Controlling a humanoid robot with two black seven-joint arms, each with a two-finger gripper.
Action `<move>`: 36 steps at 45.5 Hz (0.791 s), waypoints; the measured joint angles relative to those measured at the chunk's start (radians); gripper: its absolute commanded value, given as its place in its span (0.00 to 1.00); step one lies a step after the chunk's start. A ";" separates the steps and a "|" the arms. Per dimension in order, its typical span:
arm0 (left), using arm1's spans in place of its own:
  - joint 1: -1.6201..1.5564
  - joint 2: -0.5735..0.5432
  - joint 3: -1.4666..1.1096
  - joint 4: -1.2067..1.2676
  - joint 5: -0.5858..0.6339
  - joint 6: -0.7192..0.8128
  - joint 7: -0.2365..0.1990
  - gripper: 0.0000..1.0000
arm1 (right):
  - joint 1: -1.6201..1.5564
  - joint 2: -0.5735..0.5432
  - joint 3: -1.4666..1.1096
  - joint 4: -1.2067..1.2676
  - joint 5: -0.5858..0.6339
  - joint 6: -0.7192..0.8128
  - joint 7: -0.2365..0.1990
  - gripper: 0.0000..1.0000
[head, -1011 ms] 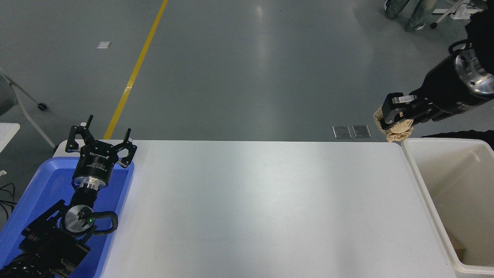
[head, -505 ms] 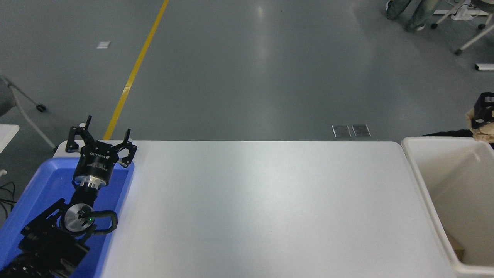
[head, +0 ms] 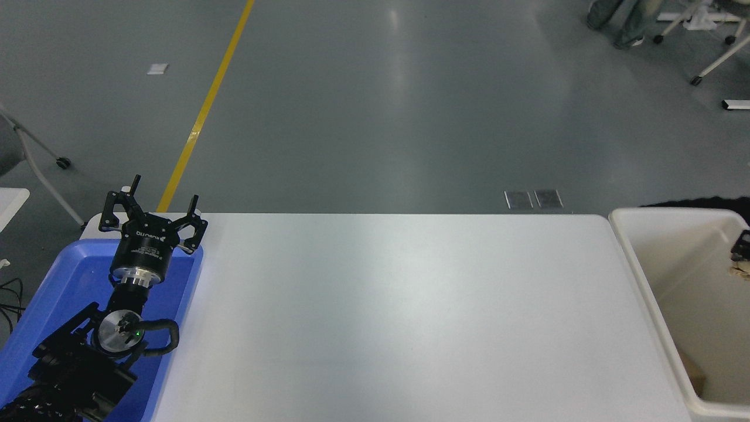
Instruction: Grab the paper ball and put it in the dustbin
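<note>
The cream-white dustbin (head: 637,266) stands against the table's right end. Only a black sliver of my right gripper (head: 742,247) shows at the picture's right edge, inside the bin's opening and below its far rim. A small tan bit of the paper ball (head: 739,270) shows just under that sliver, still in the gripper's hold; the rest of the ball and arm is cut off by the edge. My left gripper (head: 155,206) is parked open at the lower left, over the blue tray.
A shallow blue tray (head: 53,293) lies at the table's left end under the left arm. A brown scrap (head: 694,372) rests low in the dustbin. A person's legs (head: 618,20) and chair legs stand on the floor at top right.
My right gripper has carried the paper ball rightward from the table's far right corner and then down into the dustbin's opening, nearly leaving the picture. The left arm has not moved.
</note>
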 measured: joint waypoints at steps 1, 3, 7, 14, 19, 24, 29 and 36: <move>0.000 0.000 0.000 0.000 0.000 0.000 0.000 1.00 | -0.022 0.012 0.013 -0.017 0.003 -0.009 0.000 0.00; 0.000 0.000 0.000 0.000 0.000 0.001 0.000 1.00 | -0.064 0.037 0.035 -0.047 0.010 -0.026 0.001 0.00; 0.001 0.000 -0.001 0.000 0.000 0.001 -0.001 1.00 | -0.141 0.086 0.075 -0.100 0.028 -0.063 0.002 0.00; 0.001 0.000 -0.002 0.000 0.000 0.001 -0.001 1.00 | -0.213 0.135 0.110 -0.144 0.044 -0.108 0.003 0.62; 0.001 0.000 -0.002 0.000 0.000 0.001 -0.001 1.00 | -0.240 0.153 0.124 -0.159 0.051 -0.134 0.004 1.00; 0.001 0.000 -0.002 0.000 0.000 0.001 -0.001 1.00 | -0.253 0.162 0.133 -0.168 0.056 -0.150 0.004 1.00; 0.001 0.000 -0.002 0.000 0.000 0.001 -0.001 1.00 | -0.257 0.162 0.132 -0.172 0.058 -0.150 0.004 1.00; 0.000 0.000 -0.002 0.000 0.000 0.001 -0.001 1.00 | -0.255 0.150 0.111 -0.172 0.059 -0.148 0.005 1.00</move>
